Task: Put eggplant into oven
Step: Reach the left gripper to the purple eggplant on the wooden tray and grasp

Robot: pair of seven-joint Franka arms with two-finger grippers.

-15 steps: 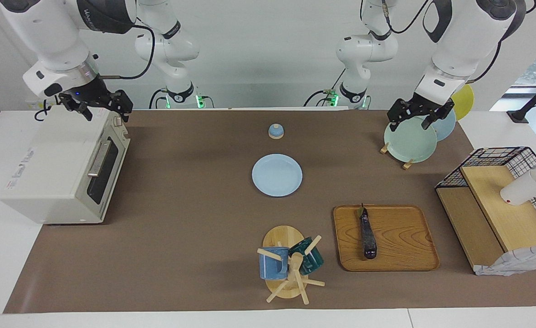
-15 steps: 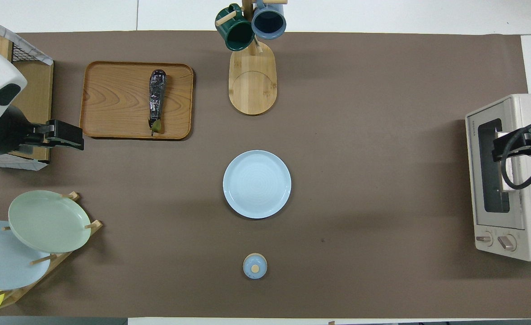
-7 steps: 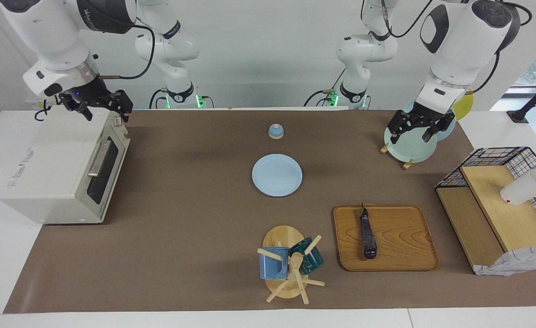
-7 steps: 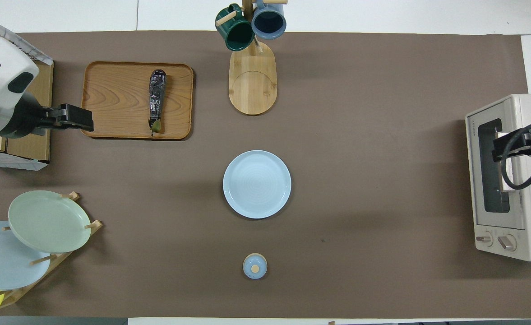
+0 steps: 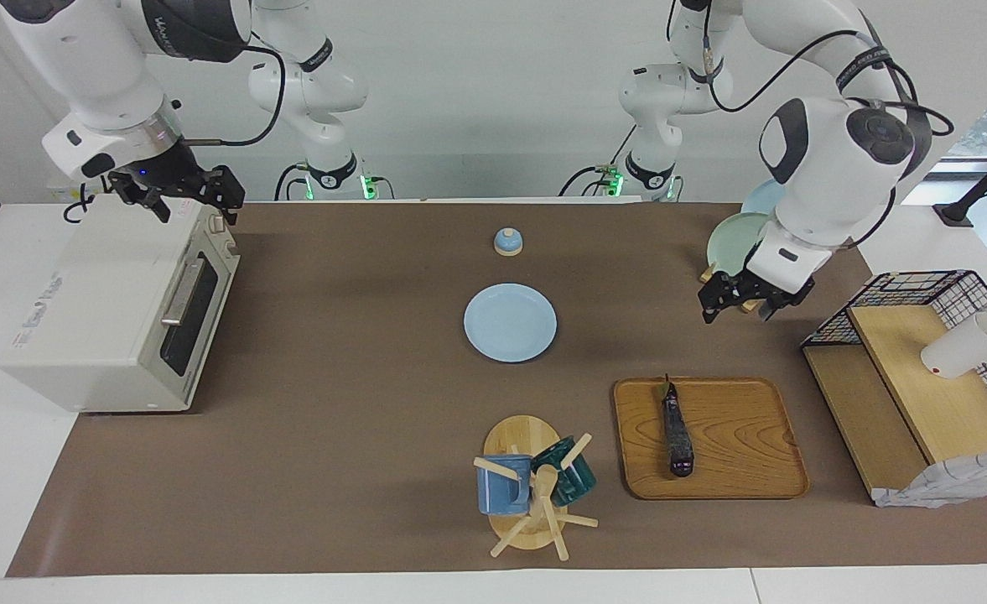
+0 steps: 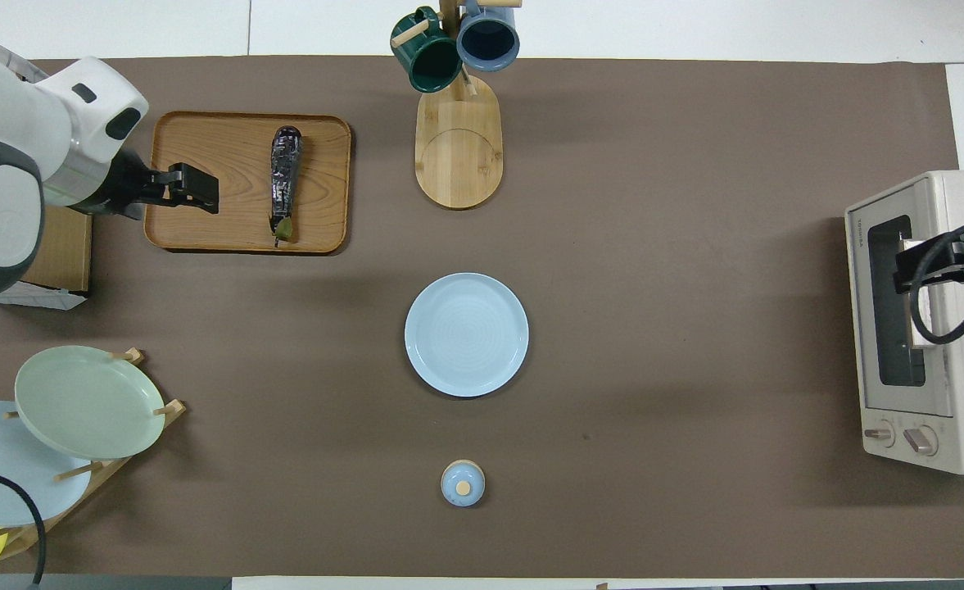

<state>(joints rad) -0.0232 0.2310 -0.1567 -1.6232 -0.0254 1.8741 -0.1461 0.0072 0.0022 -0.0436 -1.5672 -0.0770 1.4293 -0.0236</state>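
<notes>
We see the left gripper [image 5: 735,308] has swung down off the plate rack [image 6: 97,471] and out toward the wooden tray [image 5: 745,470], its fingers spread wide with nothing between them. A second ago it hung up by the green plate [image 6: 88,401]; now it is in the air just short of the tray's edge on the robots' side, so we judge the reach for the eggplant [image 5: 677,432] is under way and the pick is not yet made.

The eggplant lies flat on the tray, alone there, stem end pointing toward the robots, untouched.

The right gripper [image 5: 179,195] has not budged: it hovers over the top of the oven [image 5: 99,310], fingers apart and empty, waiting.

The oven sits at the right arm's end of the bench with its glass door shut, so nothing can go in yet; through the glass we cannot make out the inside.

The blue plate [image 5: 510,322] mid-bench is bare. The mug stand [image 5: 527,486] carries a blue mug [image 5: 501,486] and a green mug [image 5: 568,474].
</notes>
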